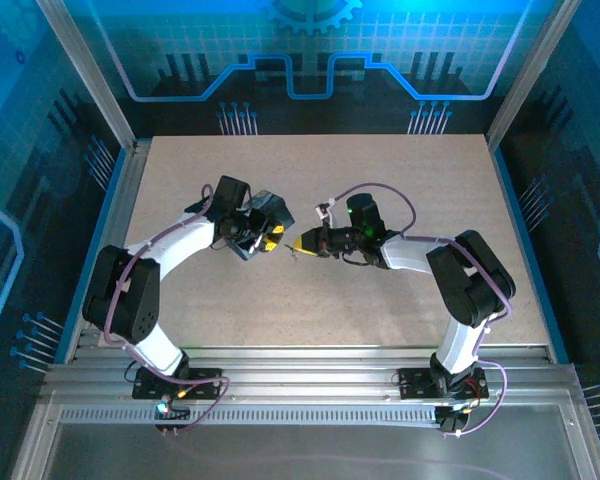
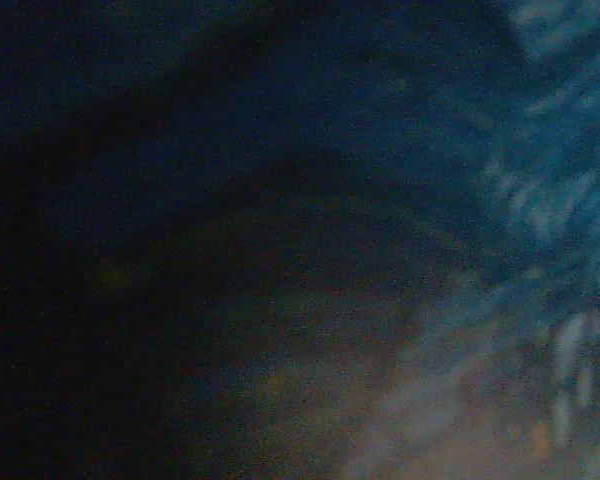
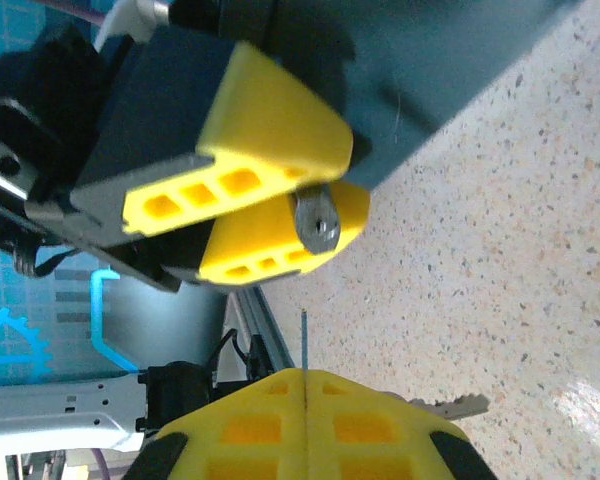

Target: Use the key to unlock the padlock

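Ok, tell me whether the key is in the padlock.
Out: the key juts from the shut right gripper, clear of the padlock pinched in the left gripper.

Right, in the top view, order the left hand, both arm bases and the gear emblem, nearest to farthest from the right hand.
1. Left hand, just left of the right hand.
2. Left arm base and right arm base, near edge: too close to call.
3. Gear emblem, far back wall.

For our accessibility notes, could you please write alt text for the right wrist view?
The right gripper, yellow fingers shut at the bottom, pinches a thin key that points up at the left gripper, whose yellow fingers hold a small grey metal piece with a hole, over a speckled table.
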Motion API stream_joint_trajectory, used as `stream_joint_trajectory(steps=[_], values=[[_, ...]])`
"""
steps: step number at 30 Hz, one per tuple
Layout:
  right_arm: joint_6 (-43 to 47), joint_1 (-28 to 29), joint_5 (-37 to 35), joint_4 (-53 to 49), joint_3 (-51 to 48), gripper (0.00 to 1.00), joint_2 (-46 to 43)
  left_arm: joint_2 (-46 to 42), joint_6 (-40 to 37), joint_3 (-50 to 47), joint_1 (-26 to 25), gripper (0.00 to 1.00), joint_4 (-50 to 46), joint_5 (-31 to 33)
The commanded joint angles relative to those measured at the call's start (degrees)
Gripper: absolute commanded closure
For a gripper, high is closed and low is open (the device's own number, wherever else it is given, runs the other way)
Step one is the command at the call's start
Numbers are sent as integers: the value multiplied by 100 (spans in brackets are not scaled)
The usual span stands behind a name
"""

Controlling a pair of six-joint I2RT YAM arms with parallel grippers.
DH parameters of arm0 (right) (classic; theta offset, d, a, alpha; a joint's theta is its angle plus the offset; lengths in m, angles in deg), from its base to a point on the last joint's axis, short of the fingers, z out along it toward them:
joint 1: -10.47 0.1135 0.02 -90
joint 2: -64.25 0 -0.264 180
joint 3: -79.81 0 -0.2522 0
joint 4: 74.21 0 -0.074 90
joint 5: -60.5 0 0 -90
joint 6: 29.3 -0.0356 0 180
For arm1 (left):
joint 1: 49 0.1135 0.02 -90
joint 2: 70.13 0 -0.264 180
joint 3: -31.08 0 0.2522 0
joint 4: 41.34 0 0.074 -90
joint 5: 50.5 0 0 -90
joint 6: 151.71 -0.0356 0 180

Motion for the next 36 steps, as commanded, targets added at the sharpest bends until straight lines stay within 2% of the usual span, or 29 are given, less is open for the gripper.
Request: stream_joint_trajectory(steps=[1, 9, 12, 16, 19, 22, 27, 32, 36], values=[[-47, 72, 165, 192, -175, 100, 90, 211, -61, 257, 51, 71, -257, 366], [180, -84, 260, -131, -241, 100, 0, 705, -657, 489, -48, 65, -763, 1218], [325, -146, 324, -336, -211, 100, -76, 898, -738, 437, -138, 55, -708, 1382], [507, -200, 408, -667, -133, 100, -193, 936, -822, 427, -237, 36, -590, 1344], [676, -266, 438, -930, -96, 100, -320, 681, -962, 488, -256, 31, -647, 1167], [758, -395, 580, -1077, -65, 100, -367, 355, -1468, 610, -256, 32, -644, 695], [877, -592, 1023, -1368, 216, 100, -319, 120, -2430, 546, -247, 40, -303, -756], [823, -775, 1452, -1351, 414, 100, -196, 27, -2504, -1, -247, 43, 848, -1940], [834, -825, 1614, -1390, 533, 100, -167, 48, -2683, -133, -209, 44, 1081, -2127]])
